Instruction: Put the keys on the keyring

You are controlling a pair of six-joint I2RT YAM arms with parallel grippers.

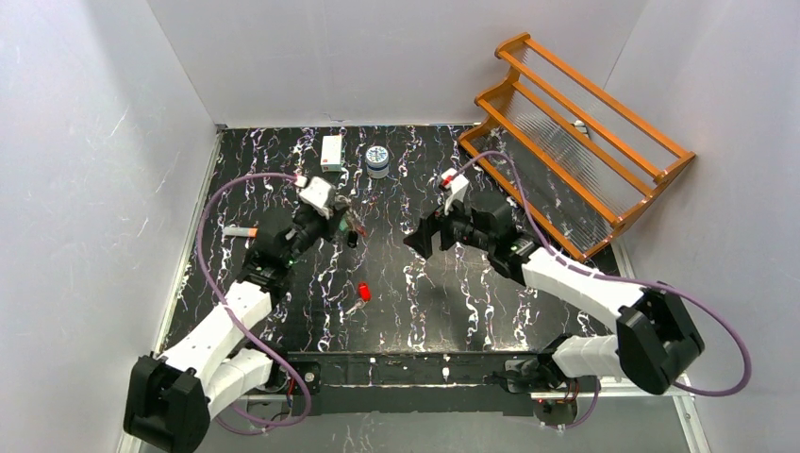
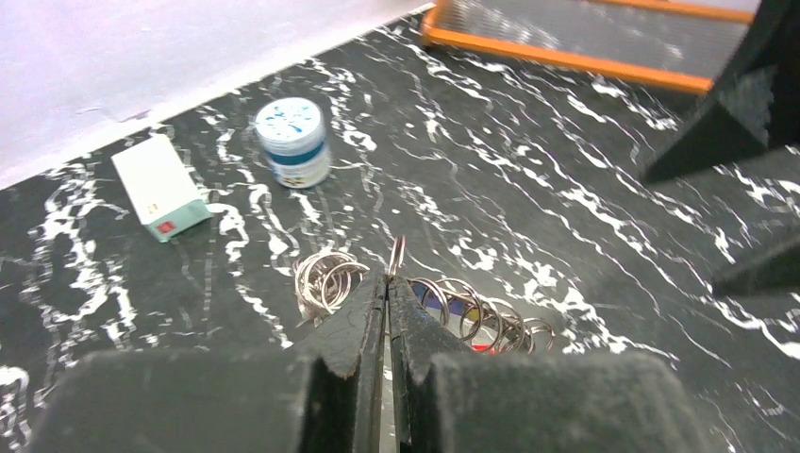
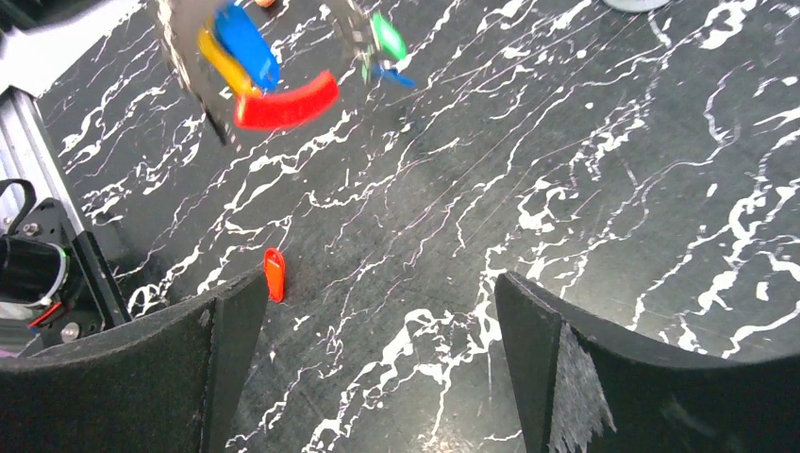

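My left gripper (image 1: 338,215) hangs above the table's left middle, shut on the thin silver keyring (image 2: 397,255), whose edge sticks up between the pressed fingertips. Small silver rings (image 2: 325,278) fan out on both sides of the jaws. In the right wrist view the bunch of keys on it dangles at the top, with blue (image 3: 247,42), red (image 3: 288,104) and green (image 3: 387,36) caps. A loose red-capped key (image 1: 362,293) lies flat on the black marbled table, beside my right gripper's left finger (image 3: 226,330). My right gripper (image 1: 420,238) is open and empty, facing the left one.
A white box (image 1: 331,152) and a blue-lidded jar (image 1: 377,160) stand at the back of the table. An orange wooden rack (image 1: 575,142) leans in the back right corner. White walls close in the left, back and right sides.
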